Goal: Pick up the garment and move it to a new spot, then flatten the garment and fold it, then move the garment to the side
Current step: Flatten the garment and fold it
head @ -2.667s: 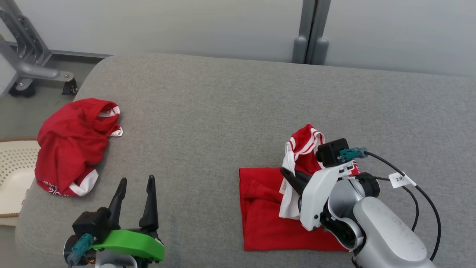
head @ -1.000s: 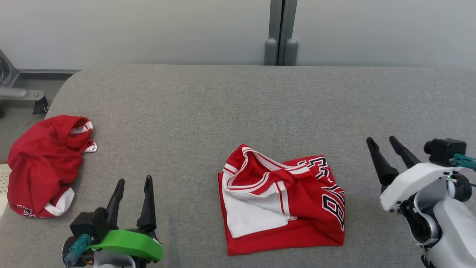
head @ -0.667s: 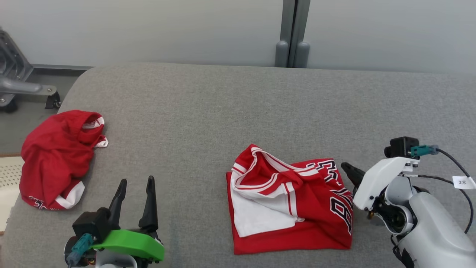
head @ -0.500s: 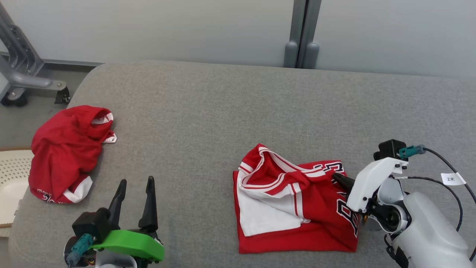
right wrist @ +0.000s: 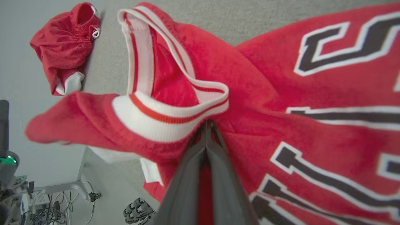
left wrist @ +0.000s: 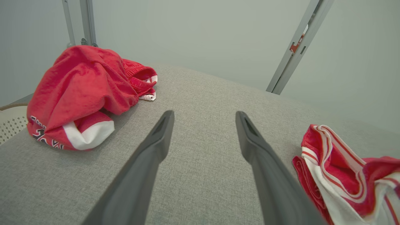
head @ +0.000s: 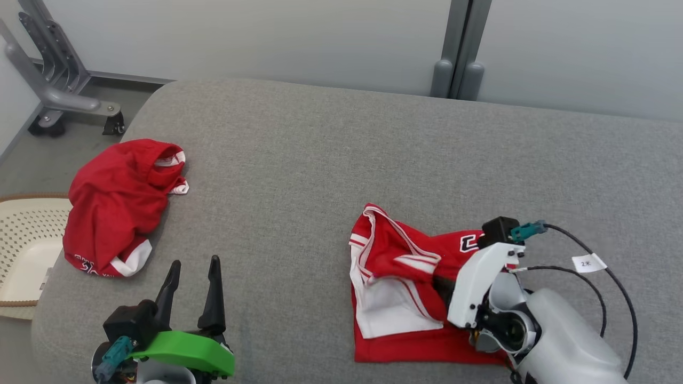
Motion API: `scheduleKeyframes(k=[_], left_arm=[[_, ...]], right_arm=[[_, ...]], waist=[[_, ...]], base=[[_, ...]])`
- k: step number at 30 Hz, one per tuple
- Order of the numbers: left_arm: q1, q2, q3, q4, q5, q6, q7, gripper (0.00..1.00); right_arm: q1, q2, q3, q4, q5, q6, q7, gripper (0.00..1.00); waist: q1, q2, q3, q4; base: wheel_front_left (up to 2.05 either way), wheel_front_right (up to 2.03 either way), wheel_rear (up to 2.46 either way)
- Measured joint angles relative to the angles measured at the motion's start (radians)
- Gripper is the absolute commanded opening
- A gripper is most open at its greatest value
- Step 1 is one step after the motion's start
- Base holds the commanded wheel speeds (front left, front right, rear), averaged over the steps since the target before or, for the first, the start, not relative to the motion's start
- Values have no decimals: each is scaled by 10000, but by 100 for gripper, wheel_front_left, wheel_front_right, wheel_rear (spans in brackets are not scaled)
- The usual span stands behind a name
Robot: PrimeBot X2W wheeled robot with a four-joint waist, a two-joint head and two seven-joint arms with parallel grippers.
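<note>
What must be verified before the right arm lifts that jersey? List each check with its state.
1. Right gripper shut on the jersey: ok. The fingers are pressed together, with red cloth pinched just under the striped trim.
2. Number of layers caught: cannot tell. The fold hides the fingertips.
3. Left gripper open and apart from any cloth: ok.
4. Jersey lying flat: not ok. It is bunched and folded over itself.
5. Bare grey surface between the jersey and the second red garment for a new spot: ok.
</note>
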Motion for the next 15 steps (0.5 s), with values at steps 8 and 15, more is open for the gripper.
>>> scheduleKeyframes(k=[8,15], left_arm=[[-1,4,19,46,0,0,0,100],[-1,4,69,52,-15,0,0,100]], right_arm=[[458,-10,2201,-1384,378,2,-309,0],[498,-748,3657,-2644,1032,0,-1248,0]], waist=[[0,0,-28,-43],[0,0,-23,-212]], base=[[0,0,0],[0,0,0]])
